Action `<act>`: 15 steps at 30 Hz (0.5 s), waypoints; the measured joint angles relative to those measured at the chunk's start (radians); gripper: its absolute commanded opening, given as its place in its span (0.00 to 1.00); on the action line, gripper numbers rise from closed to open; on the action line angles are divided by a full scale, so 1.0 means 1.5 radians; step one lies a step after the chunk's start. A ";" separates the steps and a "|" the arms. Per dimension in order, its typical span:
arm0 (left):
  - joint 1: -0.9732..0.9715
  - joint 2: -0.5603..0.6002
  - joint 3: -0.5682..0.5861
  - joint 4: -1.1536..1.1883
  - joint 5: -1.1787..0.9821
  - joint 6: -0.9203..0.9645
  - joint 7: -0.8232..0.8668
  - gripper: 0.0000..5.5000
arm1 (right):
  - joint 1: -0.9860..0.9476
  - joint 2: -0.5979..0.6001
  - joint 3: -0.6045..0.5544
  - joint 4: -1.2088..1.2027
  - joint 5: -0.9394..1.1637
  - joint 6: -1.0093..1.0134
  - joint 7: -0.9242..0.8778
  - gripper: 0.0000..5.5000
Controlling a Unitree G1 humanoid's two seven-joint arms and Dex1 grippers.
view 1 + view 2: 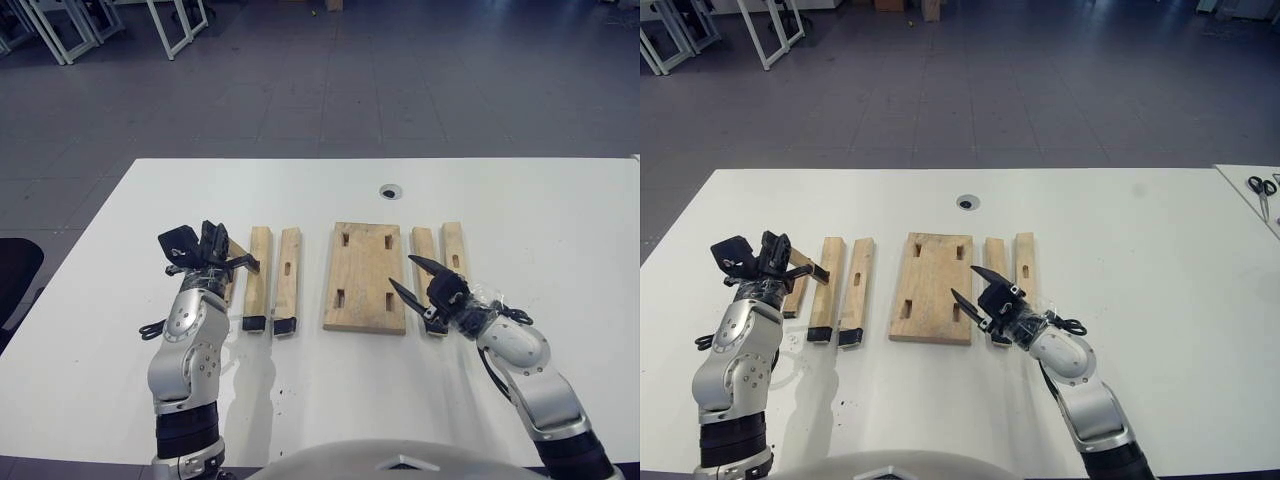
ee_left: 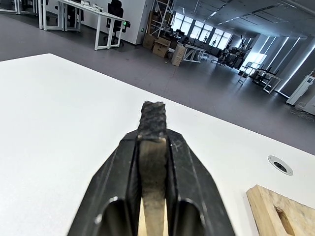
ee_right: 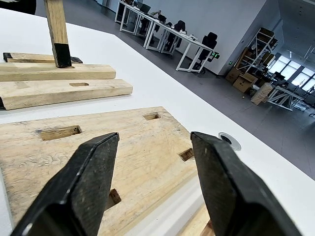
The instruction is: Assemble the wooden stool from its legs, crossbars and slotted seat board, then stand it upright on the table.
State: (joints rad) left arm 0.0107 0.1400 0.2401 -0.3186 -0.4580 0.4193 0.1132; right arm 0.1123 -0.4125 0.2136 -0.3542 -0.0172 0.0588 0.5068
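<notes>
The slotted seat board (image 1: pixel 365 275) lies flat mid-table. Two wooden legs (image 1: pixel 260 275) (image 1: pixel 288 278) lie left of it, and two more pieces (image 1: pixel 425 258) (image 1: pixel 454 245) lie to its right. My left gripper (image 1: pixel 240 263) is shut on another wooden piece (image 1: pixel 798 287) with a black end (image 2: pixel 153 115). That piece stands tilted up at the far left of the row (image 3: pixel 56 29). At the board's right front edge, my right gripper (image 1: pixel 410 276) hovers open with nothing between its fingers (image 3: pixel 88 182).
A round cable hole (image 1: pixel 389 191) sits in the white table (image 1: pixel 560 230) behind the board. Scissors (image 1: pixel 1262 187) lie on a neighbouring table at the right. A black chair (image 1: pixel 15 270) stands off the left edge.
</notes>
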 measured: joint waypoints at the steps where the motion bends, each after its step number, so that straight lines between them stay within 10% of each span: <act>1: -0.001 -0.001 -0.002 0.003 0.002 0.000 -0.002 0.08 | 0.000 0.000 0.000 0.000 0.000 0.000 0.000 0.49; 15: -0.054 0.038 -0.108 0.067 0.180 0.025 -0.006 0.08 | -0.001 -0.001 -0.002 0.009 -0.014 -0.008 -0.001 0.49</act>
State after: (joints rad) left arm -0.0705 0.1963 0.0785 -0.2188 -0.1878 0.4571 0.1042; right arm 0.1107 -0.4139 0.2105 -0.3401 -0.0378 0.0471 0.5050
